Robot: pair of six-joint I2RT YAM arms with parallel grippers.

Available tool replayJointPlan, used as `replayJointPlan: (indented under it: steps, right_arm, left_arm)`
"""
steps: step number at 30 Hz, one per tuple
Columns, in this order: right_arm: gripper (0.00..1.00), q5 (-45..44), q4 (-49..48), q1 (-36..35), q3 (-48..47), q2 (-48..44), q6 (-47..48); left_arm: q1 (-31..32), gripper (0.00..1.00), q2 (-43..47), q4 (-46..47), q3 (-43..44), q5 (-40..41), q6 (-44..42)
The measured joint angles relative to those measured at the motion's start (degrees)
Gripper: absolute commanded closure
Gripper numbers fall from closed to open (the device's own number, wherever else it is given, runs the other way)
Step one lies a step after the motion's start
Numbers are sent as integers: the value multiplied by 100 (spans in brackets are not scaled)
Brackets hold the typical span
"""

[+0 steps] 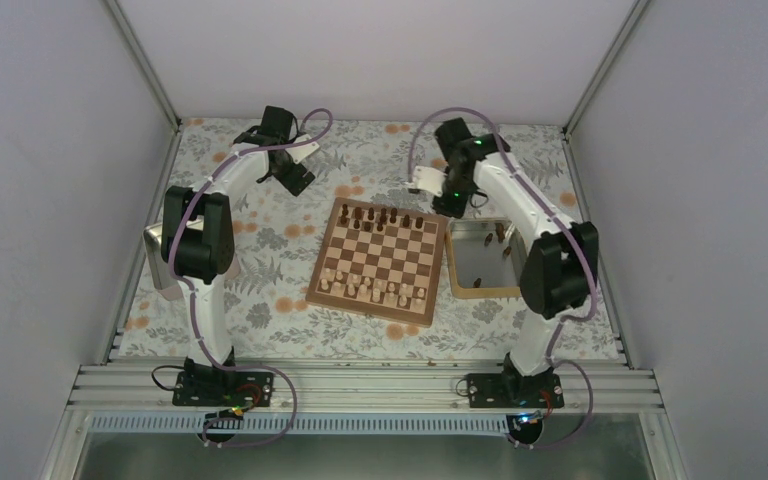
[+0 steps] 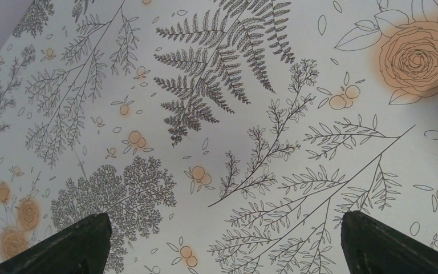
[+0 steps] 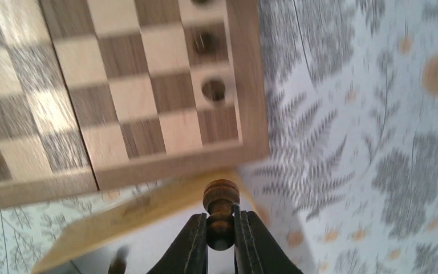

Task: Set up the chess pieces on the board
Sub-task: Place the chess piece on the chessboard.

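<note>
The board [image 1: 380, 255] lies mid-table, with dark brown chess pieces [image 1: 380, 215] along its far rows and pale chessmen [image 1: 375, 290] along its near rows. My right gripper [image 1: 449, 205] hangs by the board's far right corner. In the right wrist view it [image 3: 220, 228] is shut on a dark pawn [image 3: 220, 200], held above the tray rim [image 3: 148, 208] just off the board's corner [image 3: 245, 137]. Two dark pieces [image 3: 213, 90] stand on squares near that corner. My left gripper [image 1: 295, 180] is open and empty over the cloth [image 2: 222, 245], far left of the board.
A tan-rimmed tray [image 1: 480, 293] sits right of the board with a few dark pieces [image 1: 505, 235] in it. A grey metal tray [image 1: 157, 262] lies at the left edge. A floral cloth [image 1: 260, 310] covers the table. Walls enclose three sides.
</note>
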State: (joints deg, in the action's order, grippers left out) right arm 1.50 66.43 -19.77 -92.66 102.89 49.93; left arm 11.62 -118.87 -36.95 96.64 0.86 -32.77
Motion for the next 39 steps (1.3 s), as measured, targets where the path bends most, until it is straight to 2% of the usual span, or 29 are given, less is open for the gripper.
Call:
replayJointPlan:
  steps: [8, 18, 39]
  right_arm:
    - [87, 286, 96, -846, -1088, 1027, 267]
    - [87, 540, 83, -1128, -1460, 2087, 511]
    - [87, 625, 118, -1292, -1939, 2618, 597]
  left_arm:
    - [7, 0, 0, -2, 0, 0, -2]
    - [50, 0, 0, 0, 0, 2, -2]
    - [138, 0, 0, 0, 0, 2, -2]
